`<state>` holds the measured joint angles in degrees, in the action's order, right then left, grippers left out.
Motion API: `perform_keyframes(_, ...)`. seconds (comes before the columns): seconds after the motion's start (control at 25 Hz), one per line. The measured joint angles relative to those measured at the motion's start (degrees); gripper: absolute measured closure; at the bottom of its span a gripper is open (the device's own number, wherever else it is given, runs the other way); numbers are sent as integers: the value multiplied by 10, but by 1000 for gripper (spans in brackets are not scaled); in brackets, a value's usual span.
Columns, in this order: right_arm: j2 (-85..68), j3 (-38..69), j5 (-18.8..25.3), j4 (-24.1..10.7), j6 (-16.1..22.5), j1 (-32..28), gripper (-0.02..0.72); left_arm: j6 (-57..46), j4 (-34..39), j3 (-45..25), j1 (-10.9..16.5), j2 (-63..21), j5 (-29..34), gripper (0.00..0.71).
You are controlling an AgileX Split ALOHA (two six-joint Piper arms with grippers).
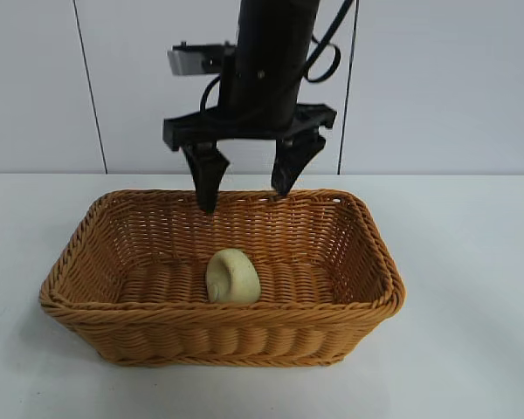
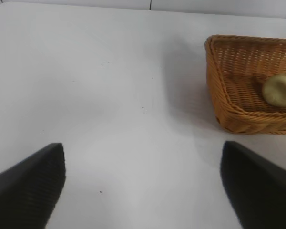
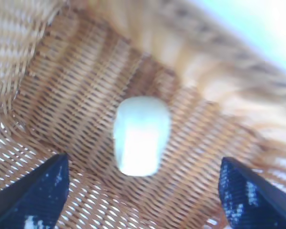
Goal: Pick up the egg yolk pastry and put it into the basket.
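Note:
The pale yellow egg yolk pastry point(image 1: 232, 277) lies on the floor of the orange-tan wicker basket point(image 1: 79, 301), near its middle. My right gripper point(image 1: 247, 194) hangs open above the basket's far side, its two dark fingers wide apart and clear of the pastry. From the right wrist, the pastry point(image 3: 141, 135) rests on the weave below the open gripper point(image 3: 143, 191), touching neither finger. My left gripper point(image 2: 143, 181) is open over bare table, well off to the side of the basket point(image 2: 229, 102), in which the pastry point(image 2: 279, 90) shows. The left arm is out of the exterior view.
The basket stands on a white table point(image 1: 472, 349) with a white panelled wall behind. The table around the basket is bare.

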<state>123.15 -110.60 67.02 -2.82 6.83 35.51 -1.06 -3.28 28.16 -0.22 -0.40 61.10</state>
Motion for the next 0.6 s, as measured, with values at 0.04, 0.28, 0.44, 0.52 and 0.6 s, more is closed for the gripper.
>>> perform_keyframes(0.04, 0, -15, 9, -12, 4, -3, 113, 0, 0, 0, 0, 0, 0, 28)
perform_keyframes(0.28, 0, -55, 20, -33, 18, -63, 113, 0, 0, 0, 0, 0, 0, 28)
perform_keyframes(0.44, 0, -55, 21, -34, 20, -127, 113, 0, 0, 0, 0, 0, 0, 28)
perform_keyframes(0.52, 0, -55, 21, -34, 20, -163, 113, 0, 0, 0, 0, 0, 0, 28)
perform_keyframes(0.6, 0, -55, 21, -34, 20, -196, 113, 0, 0, 0, 0, 0, 0, 28)
